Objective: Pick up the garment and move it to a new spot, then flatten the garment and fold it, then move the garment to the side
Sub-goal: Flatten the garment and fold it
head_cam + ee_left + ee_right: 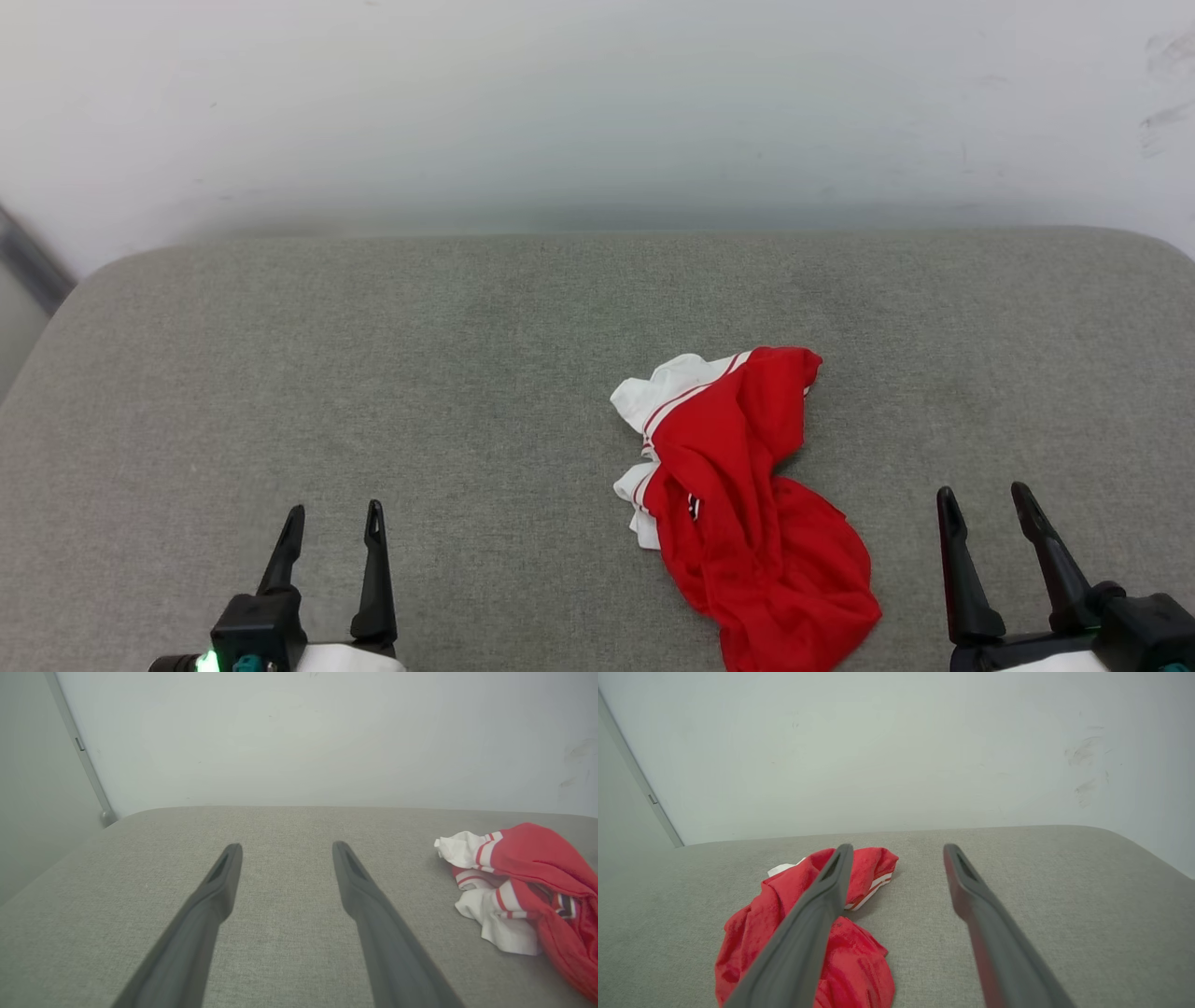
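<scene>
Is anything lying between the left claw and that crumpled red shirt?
No. In the head view, the stretch from the left claw to the garment is just bare grey padded surface; the left wrist view shows the same.

Left gripper [331, 523] low, fingers parted; right gripper [985, 502] same, empty.

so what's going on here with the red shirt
Nothing is being handled yet. The garment, a red jersey with white sleeves, lies crumpled on the grey padded surface, right of centre. The left gripper and the right gripper are both open and empty, clear of the cloth, and the right one is nearer to it. The pick-up has not begun.
</scene>
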{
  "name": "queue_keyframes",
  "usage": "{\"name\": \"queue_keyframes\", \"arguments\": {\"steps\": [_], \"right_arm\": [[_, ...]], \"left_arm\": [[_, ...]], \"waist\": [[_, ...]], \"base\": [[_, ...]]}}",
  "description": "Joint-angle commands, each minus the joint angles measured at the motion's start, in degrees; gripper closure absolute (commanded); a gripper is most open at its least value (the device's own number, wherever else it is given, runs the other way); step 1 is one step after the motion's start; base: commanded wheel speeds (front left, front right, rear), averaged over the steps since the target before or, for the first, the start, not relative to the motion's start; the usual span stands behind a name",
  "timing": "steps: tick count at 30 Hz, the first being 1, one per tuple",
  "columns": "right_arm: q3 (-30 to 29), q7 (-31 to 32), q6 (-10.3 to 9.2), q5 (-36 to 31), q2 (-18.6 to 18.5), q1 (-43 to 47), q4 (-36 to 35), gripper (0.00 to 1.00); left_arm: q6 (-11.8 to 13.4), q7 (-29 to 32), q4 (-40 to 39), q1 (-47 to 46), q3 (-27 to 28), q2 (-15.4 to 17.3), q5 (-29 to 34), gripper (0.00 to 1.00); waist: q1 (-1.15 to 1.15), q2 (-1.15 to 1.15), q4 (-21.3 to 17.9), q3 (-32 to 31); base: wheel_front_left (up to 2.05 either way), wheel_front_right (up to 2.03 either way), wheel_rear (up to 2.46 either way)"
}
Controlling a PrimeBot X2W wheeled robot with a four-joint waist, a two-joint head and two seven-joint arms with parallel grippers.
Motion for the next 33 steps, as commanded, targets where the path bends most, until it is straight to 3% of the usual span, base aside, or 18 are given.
{"name": "queue_keyframes", "arguments": {"steps": [1, 6, 11, 16, 20, 24, 33], "right_arm": [[0.02, -0.12, -0.04, -0.02, 0.07, -0.17, -0.19, 0.0], [0.1, -0.12, -0.04, -0.77, 0.07, -0.92, -0.62, 0.0], [0.31, -0.12, -0.04, -1.87, 0.06, -2.16, -1.06, 0.0], [0.58, -0.12, -0.04, -2.68, 0.07, -3.46, -1.39, 0.0], [0.49, -0.12, -0.04, -2.98, 0.07, -4.16, -1.76, 0.0], [0.3, -0.12, -0.04, -3.25, 0.08, -5.03, -2.13, 0.0], [0.89, -0.12, -0.04, -4.52, 0.07, -7.42, -2.63, 0.0]], "left_arm": [[-0.42, -0.15, 0.42, -1.16, 0.49, -0.06, 0.42, 0.0], [-2.14, -0.15, 1.92, -5.6, 1.42, 0.01, 0.35, 0.0], [-4.96, -0.15, 4.0, -14.08, 1.33, 2.17, 1.41, 0.0], [-7.19, 0.05, 8.57, -23.74, -1.16, 5.29, 2.21, 0.0], [-8.41, 3.8, 11.71, -31.94, -4.7, 7.5, 1.79, 0.0], [-8.77, 9.63, 13.68, -39.26, -9.9, 9.54, -1.22, 0.0], [-8.84, 27.82, 15.2, -56.76, -32.68, 17.27, -18.26, 0.0]], "waist": [[0.0, 0.0, 0.0, 0.07], [0.0, 0.0, -0.15, 0.72], [0.0, 0.0, -0.47, 2.4], [0.0, 0.0, -1.29, 4.03], [0.0, 0.0, -1.96, 5.25], [0.0, 0.0, -2.47, 6.66], [0.0, 0.0, -3.91, 10.8]], "base": [[0.0, 0.0, 0.0], [0.0, 0.0, 0.0], [0.0, 0.0, 0.0], [0.0, 0.0, 0.0], [0.0, 0.0, 0.0], [0.0, 0.0, 0.0], [0.0, 0.0, 0.0]]}}
